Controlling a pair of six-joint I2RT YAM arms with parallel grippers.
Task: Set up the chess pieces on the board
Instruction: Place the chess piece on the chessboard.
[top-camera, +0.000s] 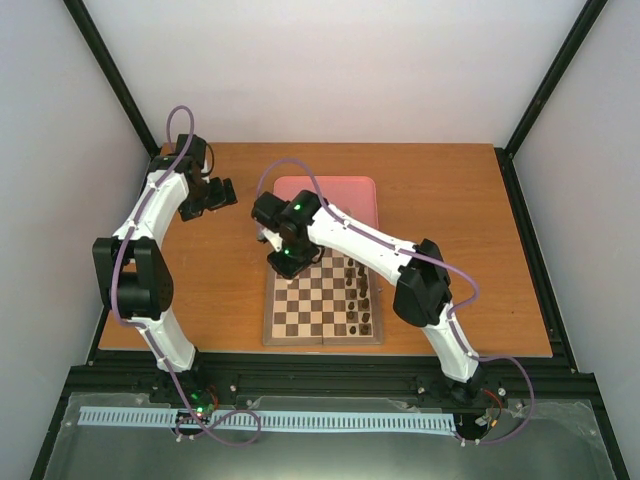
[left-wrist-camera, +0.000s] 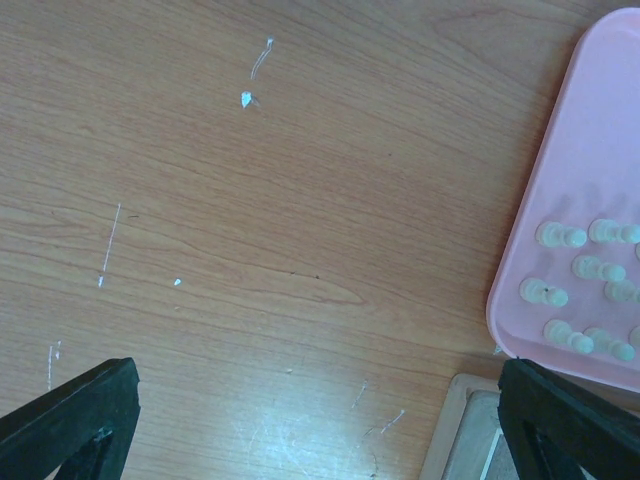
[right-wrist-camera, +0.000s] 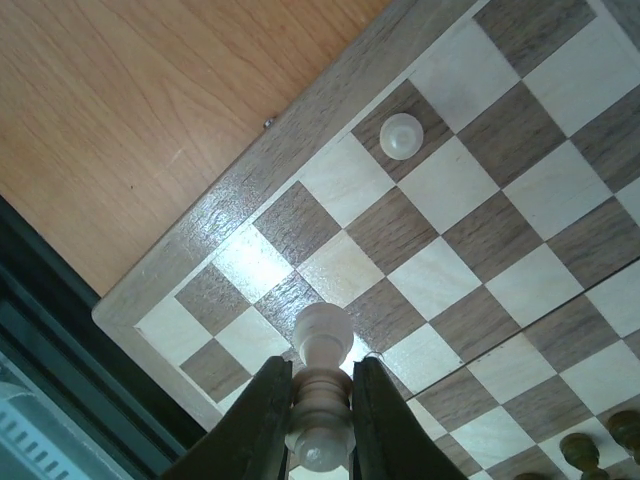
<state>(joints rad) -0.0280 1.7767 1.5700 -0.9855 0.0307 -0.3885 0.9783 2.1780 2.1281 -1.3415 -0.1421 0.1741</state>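
Note:
My right gripper (right-wrist-camera: 322, 372) is shut on a cream chess piece (right-wrist-camera: 325, 330), gripping it by the stem just above the board (right-wrist-camera: 250, 170) near its corner. One cream pawn (right-wrist-camera: 402, 135) stands on a dark square near the board's edge. In the top view the right gripper (top-camera: 285, 256) hangs over the far left corner of the board (top-camera: 300, 312). My left gripper (left-wrist-camera: 320, 440) is open over bare table, left of the pink tray (left-wrist-camera: 560, 150), where several cream pieces (left-wrist-camera: 560, 236) lie. The left gripper (top-camera: 207, 195) holds nothing.
Dark brown pieces (top-camera: 360, 300) stand along the board's right side, with some of these dark pieces (right-wrist-camera: 580, 450) showing at the lower right of the right wrist view. The pink tray (top-camera: 340, 190) sits just beyond the board. A board corner (left-wrist-camera: 455, 430) lies beside my left gripper's right finger (left-wrist-camera: 560, 420).

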